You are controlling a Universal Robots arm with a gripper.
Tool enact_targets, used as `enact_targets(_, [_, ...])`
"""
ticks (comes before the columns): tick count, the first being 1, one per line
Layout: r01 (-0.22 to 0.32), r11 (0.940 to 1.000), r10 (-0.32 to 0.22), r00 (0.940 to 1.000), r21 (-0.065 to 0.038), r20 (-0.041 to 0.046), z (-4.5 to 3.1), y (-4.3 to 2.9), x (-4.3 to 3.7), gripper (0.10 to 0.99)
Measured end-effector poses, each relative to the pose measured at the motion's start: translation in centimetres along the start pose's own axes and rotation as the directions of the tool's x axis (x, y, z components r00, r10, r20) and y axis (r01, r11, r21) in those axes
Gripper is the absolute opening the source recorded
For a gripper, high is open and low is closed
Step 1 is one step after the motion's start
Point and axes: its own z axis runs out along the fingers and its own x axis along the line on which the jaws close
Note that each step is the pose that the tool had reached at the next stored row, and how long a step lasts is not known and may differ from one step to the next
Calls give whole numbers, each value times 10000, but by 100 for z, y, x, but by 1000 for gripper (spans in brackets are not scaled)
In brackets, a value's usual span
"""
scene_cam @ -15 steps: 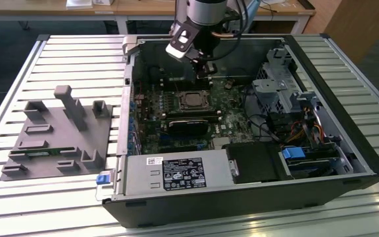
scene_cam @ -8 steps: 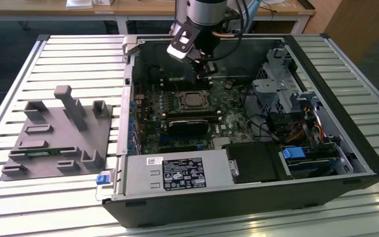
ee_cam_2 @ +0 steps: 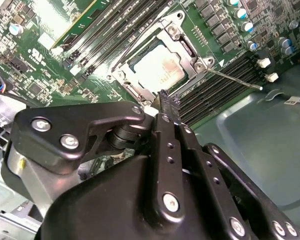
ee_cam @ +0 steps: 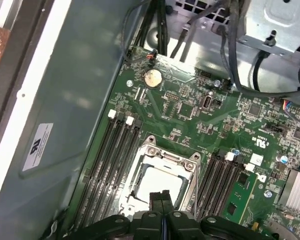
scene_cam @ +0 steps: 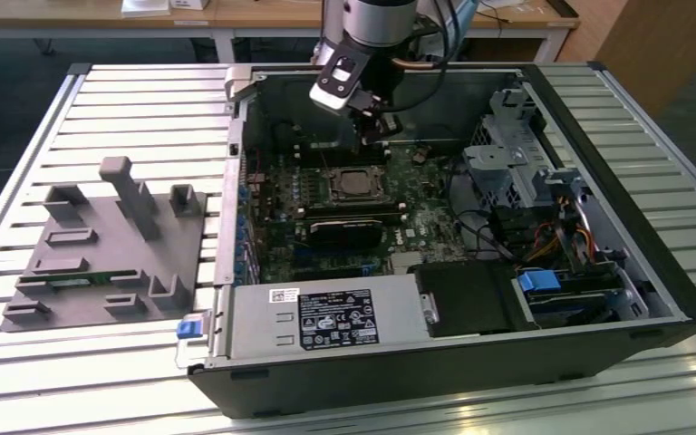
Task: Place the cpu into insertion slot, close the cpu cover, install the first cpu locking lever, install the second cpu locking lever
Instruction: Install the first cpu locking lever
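Chip (ee_cam: 157,182) near edge hidden behind claw (ee_cam: 160,196) in first wrist view. Claw pinched shut, nothing held. Chip sits inside metal frame (ee_cam: 170,155) on green board (ee_cam: 190,112), just past claw tip; contact unclear.

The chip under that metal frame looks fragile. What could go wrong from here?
The gripper hangs close by the edge of the cpu cover; a slip might scrape the memory slots beside it. One thin locking lever stands loose, angled out over those slots, so the cover may not be clamped onto the cpu yet.
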Motion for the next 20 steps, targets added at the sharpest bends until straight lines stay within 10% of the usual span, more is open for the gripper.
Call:
enact_targets(9, [1082,9941,-1082,9941,26,-17,0,0,0,106])
enact_targets(20, [2554,9668,-2554,9668,58,-45,1,0,0,106])
